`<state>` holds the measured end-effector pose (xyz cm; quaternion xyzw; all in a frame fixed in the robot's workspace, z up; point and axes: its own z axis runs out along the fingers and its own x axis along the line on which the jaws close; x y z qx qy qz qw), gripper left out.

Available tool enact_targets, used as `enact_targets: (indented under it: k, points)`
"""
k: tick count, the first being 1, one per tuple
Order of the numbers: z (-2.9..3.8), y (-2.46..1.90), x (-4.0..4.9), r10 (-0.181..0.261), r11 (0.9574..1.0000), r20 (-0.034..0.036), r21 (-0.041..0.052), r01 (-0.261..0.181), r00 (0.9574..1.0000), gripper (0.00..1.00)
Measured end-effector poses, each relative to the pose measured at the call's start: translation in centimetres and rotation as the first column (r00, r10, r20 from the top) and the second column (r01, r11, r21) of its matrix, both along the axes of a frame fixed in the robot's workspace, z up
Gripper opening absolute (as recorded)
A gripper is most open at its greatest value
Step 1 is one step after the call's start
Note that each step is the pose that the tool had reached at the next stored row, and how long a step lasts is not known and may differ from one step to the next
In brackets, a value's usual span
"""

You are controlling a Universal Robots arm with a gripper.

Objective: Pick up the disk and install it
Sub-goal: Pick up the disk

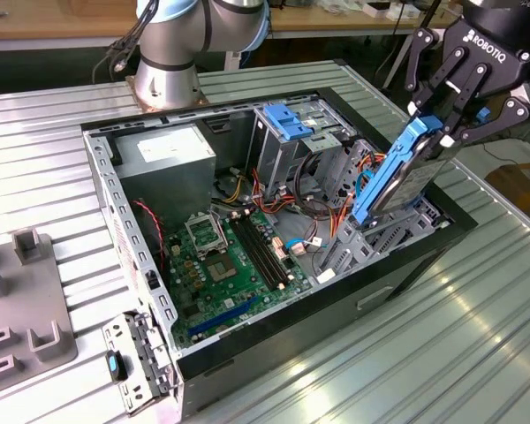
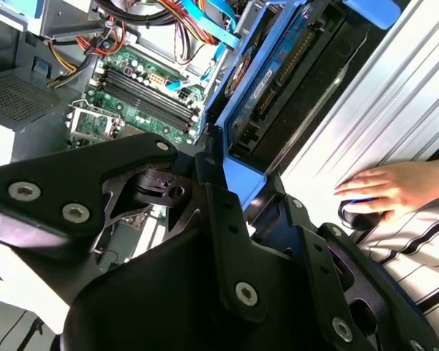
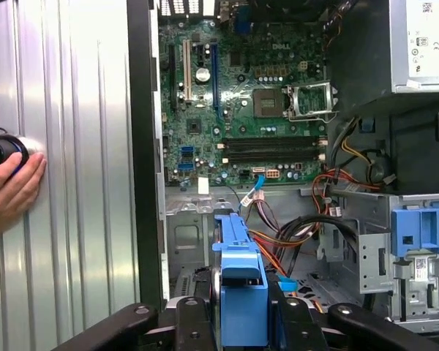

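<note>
My black gripper [image 1: 437, 132] is shut on the disk [image 1: 396, 181], a flat drive framed by blue plastic rails. I hold it by its upper end, standing steeply on edge. Its lower end hangs just over the drive cage [image 1: 384, 238] at the side of the open computer case [image 1: 115, 203] on the exterior view's right. In the second wrist view the disk [image 2: 274, 80] stretches away from the gripper [image 2: 238, 172], circuit board side showing. In the first wrist view the disk's blue rail [image 3: 238, 270] sticks out edge-on from the gripper [image 3: 241, 314], over the cage and cables.
Inside the case lie a green motherboard [image 1: 234, 261], a grey power-supply box [image 1: 163, 155], a blue bracket [image 1: 287, 119] in the upper bay and orange cables [image 1: 340, 208]. A person's hand [image 2: 384, 186] rests on the ribbed metal table beside the case. A grey fixture [image 1: 22, 300] stands at the exterior view's left.
</note>
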<state>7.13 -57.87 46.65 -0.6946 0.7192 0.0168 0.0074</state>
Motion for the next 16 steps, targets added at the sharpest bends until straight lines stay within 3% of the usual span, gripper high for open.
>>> enact_targets:
  k: [13,16]
  points:
    - [-0.44,0.00,-0.08,0.012,0.9999,0.0006,-0.0001,-0.012,0.9999,0.37]
    - [-0.85,0.00,-0.07,0.013,0.9999,0.0007,0.0000,-0.013,0.9999,0.37]
